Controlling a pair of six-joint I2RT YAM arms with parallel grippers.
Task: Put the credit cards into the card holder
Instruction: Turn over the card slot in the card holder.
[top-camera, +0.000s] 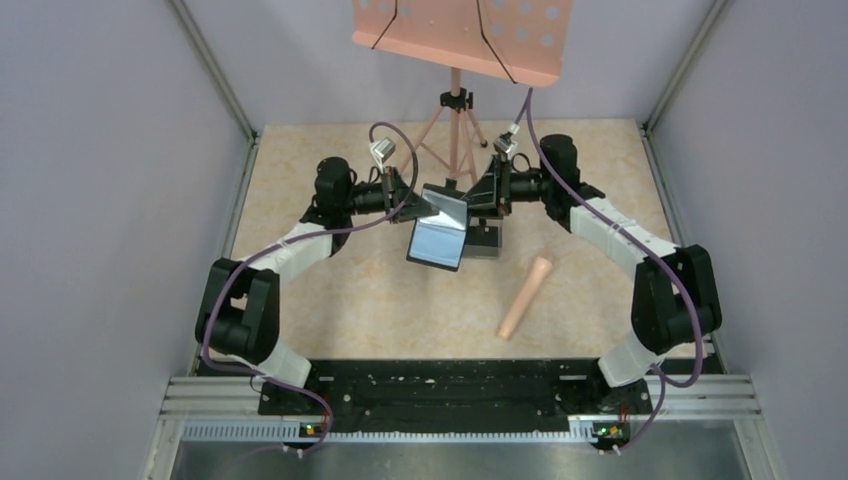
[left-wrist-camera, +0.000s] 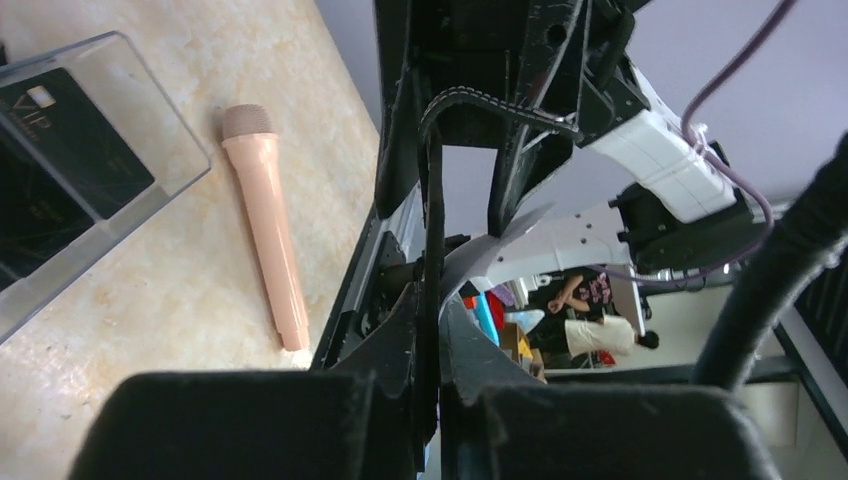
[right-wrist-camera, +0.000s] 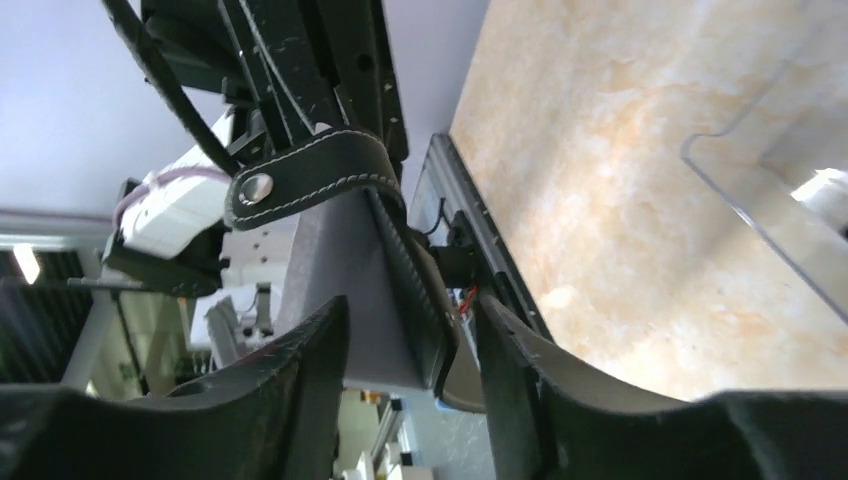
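The left gripper (left-wrist-camera: 430, 320) is pinched tight on a thin black edge of the card holder (top-camera: 438, 240). It is a stitched, leather-like bifold hanging open in the air, with its bluish-grey lining facing up. The right gripper (right-wrist-camera: 412, 305) stands parted, its curved black fingers (right-wrist-camera: 300, 380) either side of the opposite stitched edge, near the snap tab (right-wrist-camera: 305, 180). One wallet hangs between two grippers. Down on the marbled beige table (top-camera: 380, 300) sits one clear plastic box (left-wrist-camera: 170, 185) holding flat black credit cards (left-wrist-camera: 75, 150), number unclear. Beside it lies one smooth peach microphone-shaped stick (left-wrist-camera: 265, 220).
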